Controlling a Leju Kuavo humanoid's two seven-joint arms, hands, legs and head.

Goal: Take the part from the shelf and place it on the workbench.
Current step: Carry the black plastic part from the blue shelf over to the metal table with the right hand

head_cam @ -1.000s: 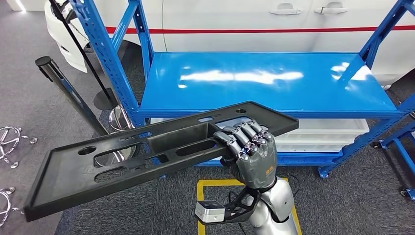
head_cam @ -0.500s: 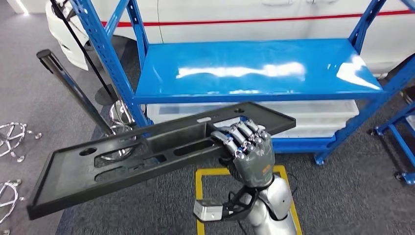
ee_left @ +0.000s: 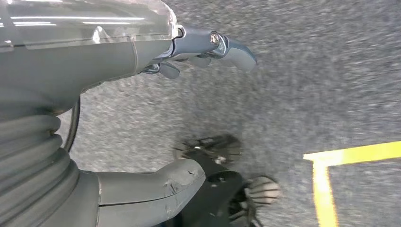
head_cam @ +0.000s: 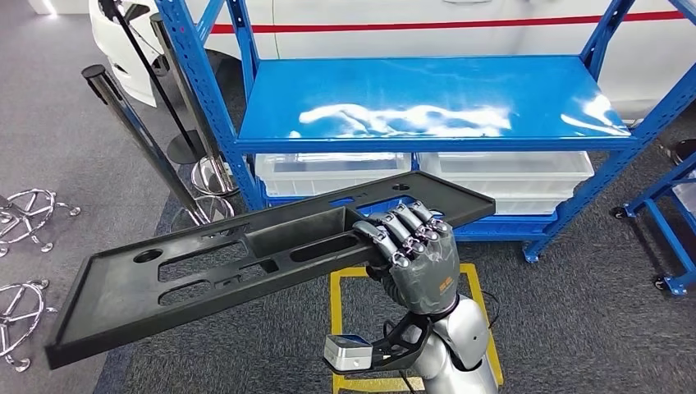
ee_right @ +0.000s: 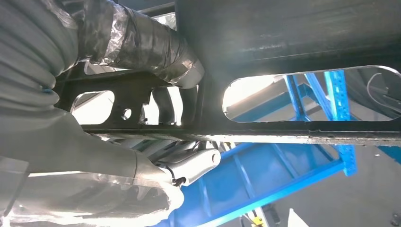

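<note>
Head view, part: the part [head_cam: 263,254] is a long flat black panel with raised edges, slots and round holes, held out in front of the blue shelf [head_cam: 427,107], clear of it, one end toward the shelf and the other low on your left.
Head view, right hand: your right hand [head_cam: 414,258] grips the panel off-centre, near the shelf end, its fingers [head_cam: 402,226] curled over a slot edge.
Head view, handling: it looks like stiff moulded plastic, probably light for its length, but most of it overhangs to your left, so expect it to sag and twist in the grip.
Head view, surroundings: pale bins [head_cam: 332,171] sit under the shelf top, and a chrome post [head_cam: 148,148] stands near the panel's long side; mind it when you swing.
Left wrist view, left hand: your left hand [ee_left: 118,56] hangs over grey carpet, holding nothing, fingers apart.
Right wrist view, grip: from under the panel [ee_right: 293,42], the thumb [ee_right: 142,42] presses its underside beside a slot.
Right wrist view, advice: a hold nearer the middle would balance better.
</note>
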